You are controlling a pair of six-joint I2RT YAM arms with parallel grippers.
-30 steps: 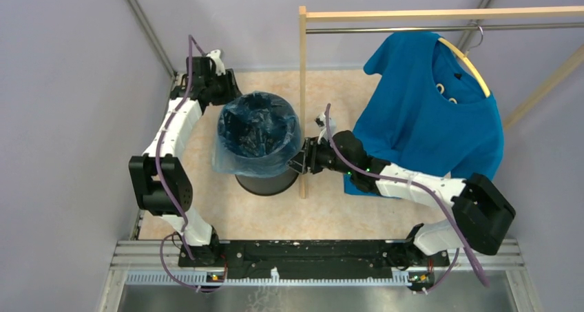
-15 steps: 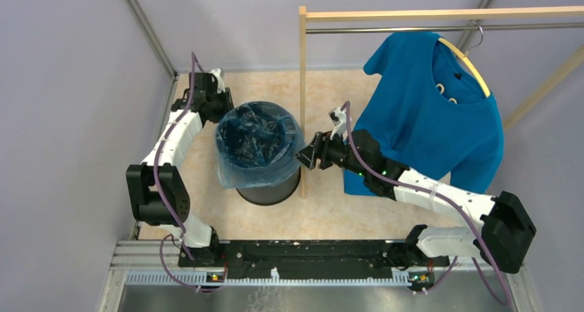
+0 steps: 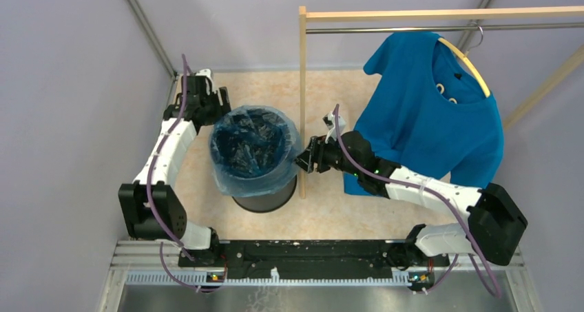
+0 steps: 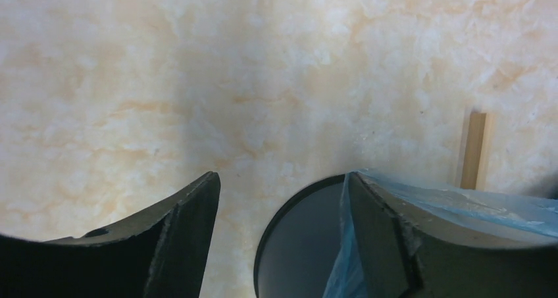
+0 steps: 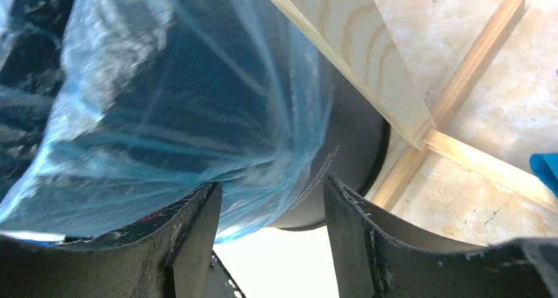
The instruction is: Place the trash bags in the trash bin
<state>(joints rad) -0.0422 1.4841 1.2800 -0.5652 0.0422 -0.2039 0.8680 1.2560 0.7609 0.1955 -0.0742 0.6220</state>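
1. The light-blue trash bag (image 3: pixel 253 147) sits in the black bin (image 3: pixel 265 200). Its mouth is spread over the rim and its edge hangs down outside, covering the upper wall. The lower wall shows bare.
2. The bin stands on the marbled surface (image 3: pixel 344 209), just left of the wooden post (image 3: pixel 301 98) of a clothes rack (image 3: pixel 441 13).
3. The left tool (image 3: pixel 210 107) is at the far-left rim of the bin. Its wrist view shows it wide: the 2 fingers (image 4: pixel 177 239) stand apart, with the bin's rim and bare surface in the gap. The bag's edge lies against the inner face of 1 finger and is not pinched.
4. The right tool (image 3: pixel 303 162) is at the bin's right side, close to the post. It is wide too. The bag's hanging edge and the bin's wall fill the gap, and nothing is clamped.
5. A blue T-shirt (image 3: pixel 427 119) hangs on a hanger (image 3: pixel 475 67) from the rack, to the right of the post, behind the right arm.
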